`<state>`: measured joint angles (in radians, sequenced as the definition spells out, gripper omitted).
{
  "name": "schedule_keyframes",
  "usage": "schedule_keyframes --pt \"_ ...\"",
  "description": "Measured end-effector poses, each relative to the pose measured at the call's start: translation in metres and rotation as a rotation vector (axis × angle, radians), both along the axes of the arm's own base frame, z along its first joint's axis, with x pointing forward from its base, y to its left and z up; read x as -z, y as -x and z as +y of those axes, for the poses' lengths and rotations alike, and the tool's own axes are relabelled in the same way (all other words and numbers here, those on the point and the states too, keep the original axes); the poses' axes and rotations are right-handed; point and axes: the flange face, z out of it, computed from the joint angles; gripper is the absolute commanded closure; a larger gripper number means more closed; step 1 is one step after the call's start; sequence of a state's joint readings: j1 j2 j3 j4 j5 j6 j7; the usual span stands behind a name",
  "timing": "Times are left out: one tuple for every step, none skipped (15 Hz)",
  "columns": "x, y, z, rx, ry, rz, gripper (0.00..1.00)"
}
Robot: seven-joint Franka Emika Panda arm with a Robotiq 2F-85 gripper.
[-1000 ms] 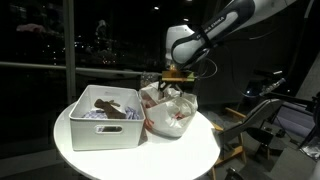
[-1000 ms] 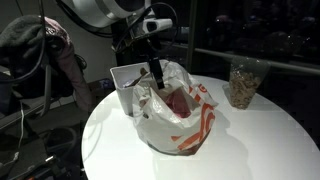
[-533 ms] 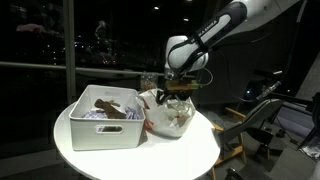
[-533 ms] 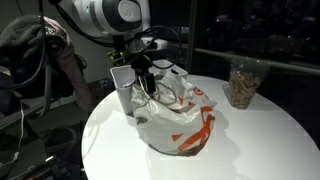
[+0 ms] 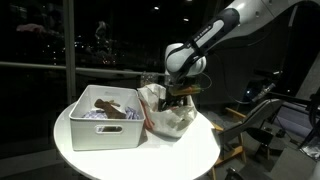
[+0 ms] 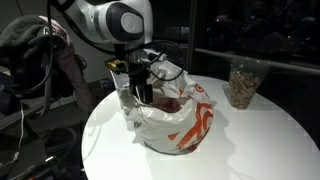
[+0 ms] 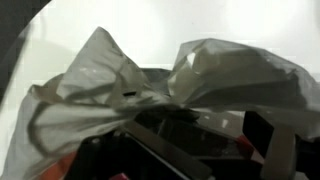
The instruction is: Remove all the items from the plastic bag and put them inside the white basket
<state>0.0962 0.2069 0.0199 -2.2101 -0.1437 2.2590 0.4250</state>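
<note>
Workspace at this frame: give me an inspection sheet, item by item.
Surface: round white table.
Job's things: plastic bag open, beside the white basket; basket holds a brown item.
Clutter: clear container of brownish bits.
Grippers: gripper inside the bag mouth; jaws open.
Cables: black cable by the wrist.
Surroundings: dark glass; draped clothes.

Exterior views share bag (image 5: 178,120); wrist close.
</note>
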Motion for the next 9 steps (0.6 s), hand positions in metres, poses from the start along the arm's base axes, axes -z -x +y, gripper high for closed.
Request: schedule_keyframes --pt "0.002 -0.003 -0.003 0.025 0.001 -0.007 0.0" --pt "0.005 -0.006 -0.007 0.049 -0.004 -0.006 0.0" --pt "0.009 -0.009 -0.01 0.075 -0.018 0.001 0.0" --pt "0.014 -0.013 -0.013 0.1 -0.034 0.011 0.0" --pt "0.02 -0.017 -0.016 0.126 -0.05 0.022 0.0" --pt "0.026 -0.021 -0.019 0.148 -0.06 0.029 0.0" --pt "0.033 -0.025 -0.024 0.17 -0.068 0.037 0.0" --pt "0.041 -0.029 -0.03 0.19 -0.071 0.046 0.0" --pt "0.049 -0.032 -0.037 0.208 -0.071 0.056 0.0"
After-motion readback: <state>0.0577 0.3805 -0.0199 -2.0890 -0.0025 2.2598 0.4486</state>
